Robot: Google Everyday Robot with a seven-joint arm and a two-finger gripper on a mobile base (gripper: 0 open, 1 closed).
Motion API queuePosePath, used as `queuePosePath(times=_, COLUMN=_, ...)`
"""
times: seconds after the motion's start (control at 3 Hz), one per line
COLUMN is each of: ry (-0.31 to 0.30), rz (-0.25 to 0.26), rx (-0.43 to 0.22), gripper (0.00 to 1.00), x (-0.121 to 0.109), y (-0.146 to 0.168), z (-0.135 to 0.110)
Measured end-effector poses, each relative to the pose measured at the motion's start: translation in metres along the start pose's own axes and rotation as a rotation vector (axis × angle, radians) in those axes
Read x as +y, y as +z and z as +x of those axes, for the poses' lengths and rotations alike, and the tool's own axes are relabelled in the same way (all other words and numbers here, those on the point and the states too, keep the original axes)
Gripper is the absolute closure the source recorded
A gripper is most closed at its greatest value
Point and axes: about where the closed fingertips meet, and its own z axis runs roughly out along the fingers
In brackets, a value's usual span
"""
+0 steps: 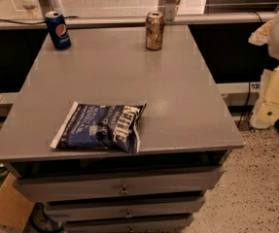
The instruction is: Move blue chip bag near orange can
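Note:
The blue chip bag lies flat near the front edge of the grey cabinet top, left of centre, with its white "Kettle" lettering facing up. The orange can stands upright at the back edge, near the middle. The bag and the can are far apart. My gripper shows as a pale cream part below the white arm at the right edge of the view. It is beyond the cabinet's right side, well away from the bag and the can, and holds nothing that I can see.
A blue Pepsi can stands upright at the back left corner. The cabinet has drawers below its front edge. A cardboard box sits on the floor at the lower left. A rail runs behind the cabinet.

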Motion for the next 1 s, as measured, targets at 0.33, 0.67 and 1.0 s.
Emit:
queuePosePath(times=0.33, ry=0.0, rz=0.0, rx=0.0, gripper=0.0, x=0.0, y=0.0, z=0.0)
queuePosePath(times=0.67, ry=-0.003, rz=-0.02, rx=-0.057, gripper=0.0, x=0.008, y=0.001, z=-0.008)
queuePosePath(times=1.0, ry=-0.017, rz=-0.054, rx=-0.181, gripper=0.0, x=0.031, y=0.009, z=-0.035)
